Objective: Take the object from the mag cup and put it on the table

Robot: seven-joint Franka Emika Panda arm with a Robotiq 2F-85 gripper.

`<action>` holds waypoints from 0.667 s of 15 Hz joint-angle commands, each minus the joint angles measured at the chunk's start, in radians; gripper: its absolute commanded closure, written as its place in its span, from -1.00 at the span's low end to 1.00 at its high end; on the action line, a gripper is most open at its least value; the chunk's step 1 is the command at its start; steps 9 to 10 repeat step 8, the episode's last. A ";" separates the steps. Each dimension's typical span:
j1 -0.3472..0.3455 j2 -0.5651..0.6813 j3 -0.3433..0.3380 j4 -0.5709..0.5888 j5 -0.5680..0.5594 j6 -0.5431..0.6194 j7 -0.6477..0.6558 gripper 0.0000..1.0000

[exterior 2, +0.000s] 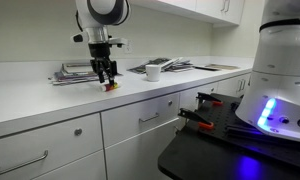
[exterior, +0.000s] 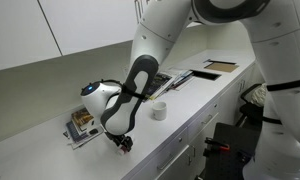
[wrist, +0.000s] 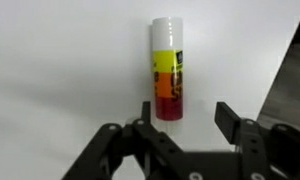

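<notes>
The object (wrist: 167, 70) is a small tube with a white cap and yellow, orange and red bands. It lies on the white table (wrist: 70, 70). My gripper (wrist: 187, 120) is open and empty just above it, and the tube's red end is close to one finger. In both exterior views the gripper (exterior: 120, 138) (exterior 2: 106, 74) hangs low over the table (exterior: 40, 152) (exterior 2: 40, 102), with the red item (exterior: 124, 147) (exterior 2: 112, 86) under its fingertips. The white mag cup (exterior: 159, 111) (exterior 2: 152, 72) stands upright a short way along the counter, apart from the gripper.
A stack of books (exterior: 82, 123) (exterior 2: 74, 73) lies by the wall behind the gripper. Dark flat trays (exterior: 176, 79) (exterior 2: 172, 64) lie beyond the cup. My own white robot body (exterior 2: 280, 70) stands beside the cabinets.
</notes>
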 commanded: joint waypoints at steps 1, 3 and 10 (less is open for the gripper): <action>-0.093 -0.064 0.054 -0.048 0.137 0.039 -0.050 -0.99; -0.151 -0.118 0.071 -0.085 0.254 0.076 -0.095 -1.00; -0.234 -0.284 0.051 -0.163 0.568 0.061 -0.250 -1.00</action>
